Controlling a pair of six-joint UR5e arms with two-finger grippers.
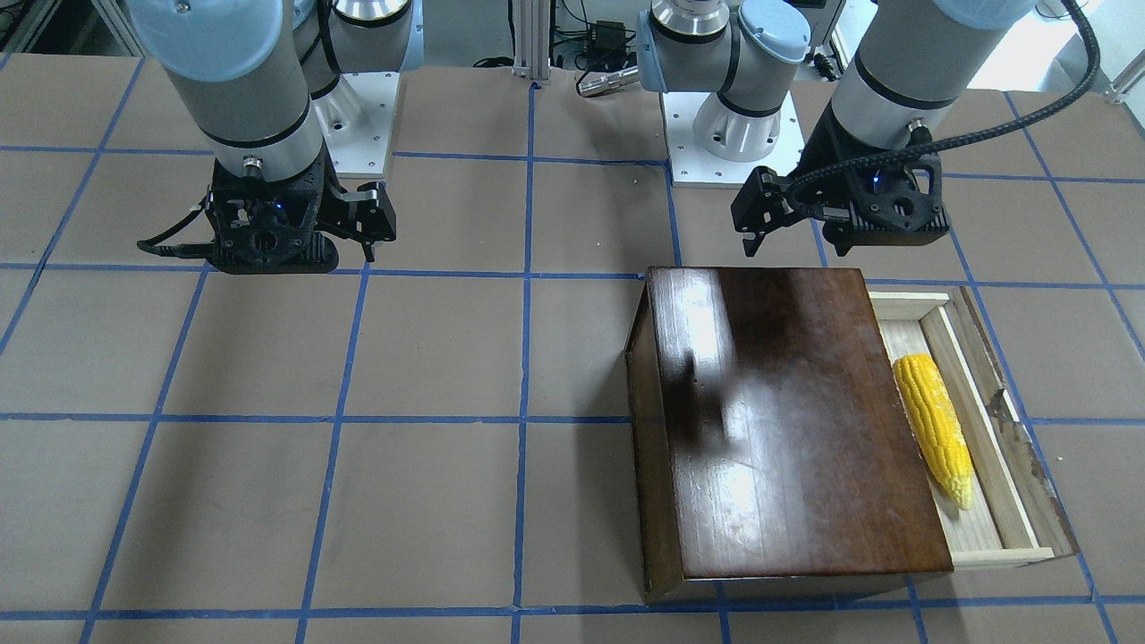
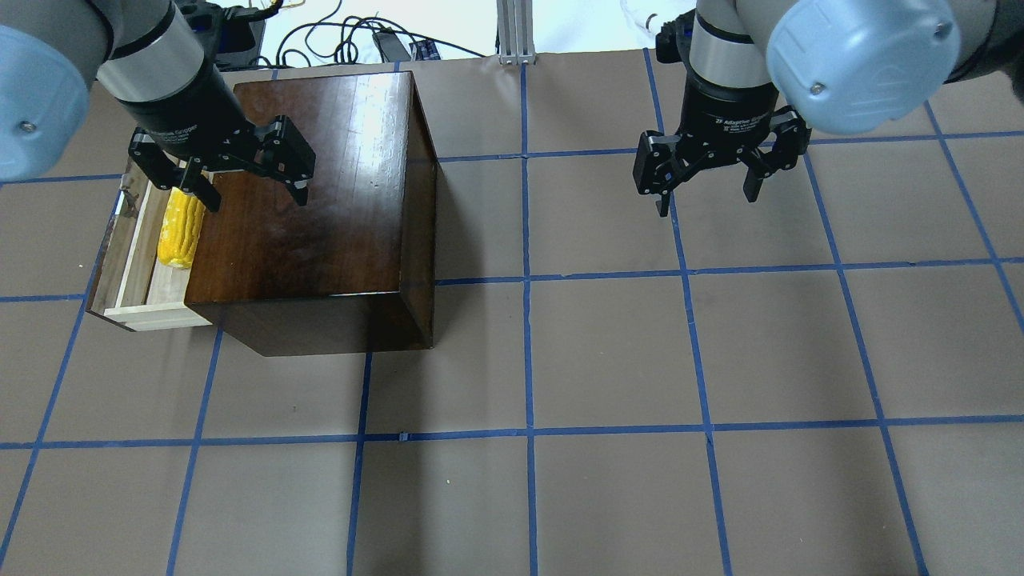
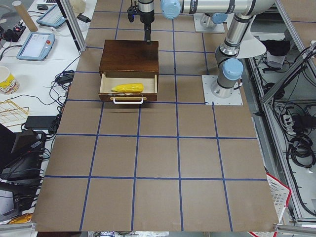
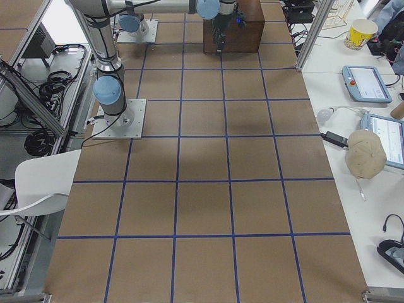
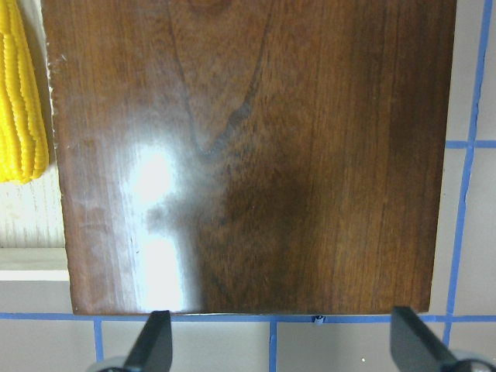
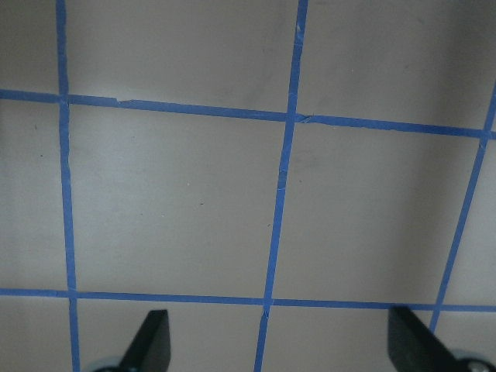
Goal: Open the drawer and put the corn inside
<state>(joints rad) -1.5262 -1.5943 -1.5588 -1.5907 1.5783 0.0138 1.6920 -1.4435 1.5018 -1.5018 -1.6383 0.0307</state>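
Observation:
The glossy dark wooden box [image 2: 320,216] stands on the table's left half. Its drawer [image 2: 132,264] is pulled out to the left, a pale wood tray with a worn brown front panel [image 1: 1029,447]. The yellow corn [image 2: 180,232] lies inside the drawer; it also shows in the front view [image 1: 935,429] and at the left wrist view's edge [image 5: 19,101]. My left gripper [image 2: 244,180] is open and empty, hovering above the box's near part. My right gripper [image 2: 706,192] is open and empty above bare table, far right of the box.
The table [image 2: 608,360] is brown board with a blue tape grid. The two arm bases [image 1: 725,152] [image 1: 358,125] sit at the robot's edge. Cables and an aluminium post [image 2: 512,32] lie beyond the far edge.

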